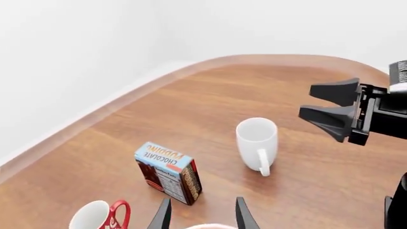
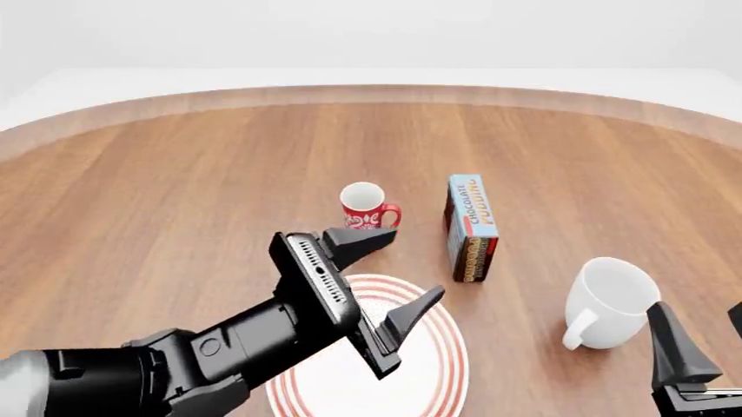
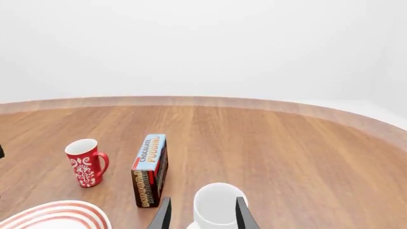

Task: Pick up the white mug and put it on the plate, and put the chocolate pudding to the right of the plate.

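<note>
Fingers of the right gripper (image 3: 199, 213) stand spread and hold nothing, both on the near side of the white mug (image 3: 216, 206), which stands upright on the table (image 2: 174, 191) just ahead of them — a grasp looks prepared but not made. Beyond the mug, toward the left arm's side, the chocolate pudding (image 2: 472, 226) stands on its long edge, and past that the red mug (image 2: 367, 207). The left gripper (image 2: 383, 287) hangs spread and empty above the plate (image 2: 447, 365), whose visible part carries nothing. Neither half of the task looks done: mug not yet on the plate, pudding behind the plate's right rim — both mugs appear empty
</note>
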Tool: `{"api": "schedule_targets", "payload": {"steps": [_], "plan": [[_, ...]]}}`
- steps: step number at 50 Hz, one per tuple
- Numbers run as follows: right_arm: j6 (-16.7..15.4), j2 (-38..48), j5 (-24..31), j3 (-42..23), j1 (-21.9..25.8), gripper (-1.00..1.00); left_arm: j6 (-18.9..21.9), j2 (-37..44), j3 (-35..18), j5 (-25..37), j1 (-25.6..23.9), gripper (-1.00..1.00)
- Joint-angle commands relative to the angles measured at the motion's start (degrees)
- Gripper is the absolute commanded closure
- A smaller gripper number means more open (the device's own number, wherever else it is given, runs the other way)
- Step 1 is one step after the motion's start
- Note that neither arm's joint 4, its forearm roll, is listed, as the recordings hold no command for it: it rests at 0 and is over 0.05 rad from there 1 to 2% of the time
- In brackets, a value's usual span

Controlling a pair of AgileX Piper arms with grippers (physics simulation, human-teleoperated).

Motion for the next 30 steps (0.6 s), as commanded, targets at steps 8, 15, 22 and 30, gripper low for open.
{"api": "schedule_targets", "payload": {"steps": [8,15,22,30], "plan": [[0.16,0.02,-0.05,0.01,0.01,-1.00,0.11,5.46,-5.01,1.60,-2.15,-1.00],[0.22,0.03,-0.06,0.01,0.02,-1.00,-0.53,7.34,-6.49,2.09,-2.29,-1.00],[0.23,0.04,-0.09,0.01,0.02,-1.00,-0.23,9.28,-7.98,2.59,-2.60,-1.00],[0.30,0.05,-0.09,0.02,0.00,-1.00,-0.88,11.54,-9.50,2.85,-3.12,-1.00]]}}
